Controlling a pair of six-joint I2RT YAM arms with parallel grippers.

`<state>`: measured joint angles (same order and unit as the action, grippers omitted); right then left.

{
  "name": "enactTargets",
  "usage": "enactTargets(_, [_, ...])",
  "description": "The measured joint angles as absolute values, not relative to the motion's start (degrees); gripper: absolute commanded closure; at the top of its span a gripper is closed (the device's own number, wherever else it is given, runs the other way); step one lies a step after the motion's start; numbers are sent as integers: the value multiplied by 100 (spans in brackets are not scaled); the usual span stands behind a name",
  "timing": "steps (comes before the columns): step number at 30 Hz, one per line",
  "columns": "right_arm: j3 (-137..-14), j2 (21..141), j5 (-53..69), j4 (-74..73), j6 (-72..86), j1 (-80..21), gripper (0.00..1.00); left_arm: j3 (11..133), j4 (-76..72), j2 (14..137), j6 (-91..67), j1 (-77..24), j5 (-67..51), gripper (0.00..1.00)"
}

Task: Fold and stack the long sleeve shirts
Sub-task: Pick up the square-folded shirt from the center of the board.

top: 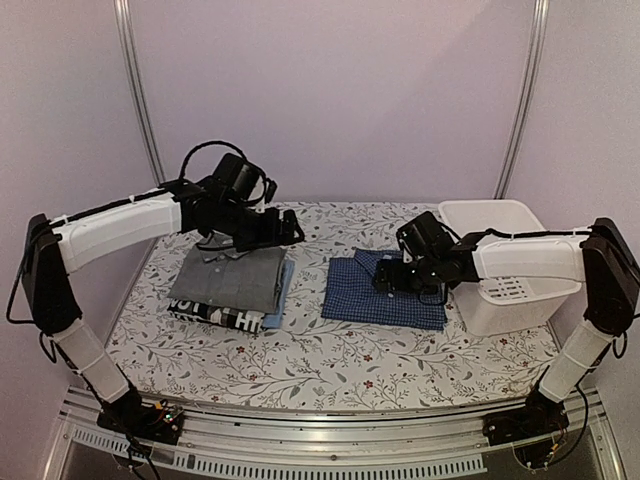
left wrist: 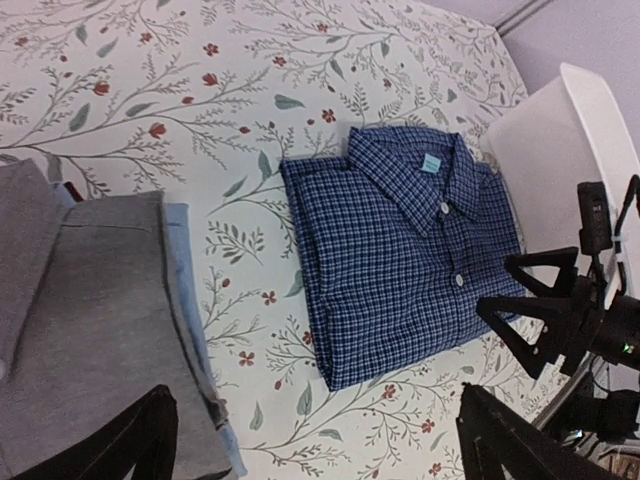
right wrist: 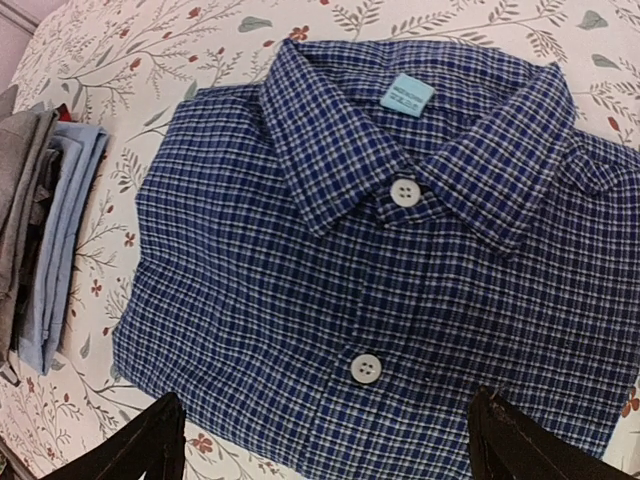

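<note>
Soft, even light (faintly purple overhead); weak shadows, wrist views sharp.

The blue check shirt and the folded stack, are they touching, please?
Apart: the left wrist view shows bare floral tablecloth between the blue check shirt and the stack.

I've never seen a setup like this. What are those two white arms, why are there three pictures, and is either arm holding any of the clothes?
They are two robot arms bolted to the near table edge, each ending in two-fingered jaws. One picture comes from a camera above and behind them; the other two come from cameras on the wrists, looking down past the dark fingertips. On the flowered table lie a folded blue checked shirt, a stack of folded shirts with a grey one on top, and a white basket. The left gripper is above the stack, the right gripper above the checked shirt. Both stand open; neither holds anything.
</note>
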<state>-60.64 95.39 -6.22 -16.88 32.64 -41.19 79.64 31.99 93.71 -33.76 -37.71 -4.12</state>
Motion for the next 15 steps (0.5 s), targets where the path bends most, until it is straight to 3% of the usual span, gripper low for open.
enactTargets(6, [-5798, 9439, -954, -1955, 3387, -3881, 4, 8853, 3114, 10783, -3474, -4416, -620, 8])
enactTargets(15, [-5658, 9413, -1428, -2202, 3507, -3542, 5, 9430, 3100, 12009, -3601, -4523, -714, 20])
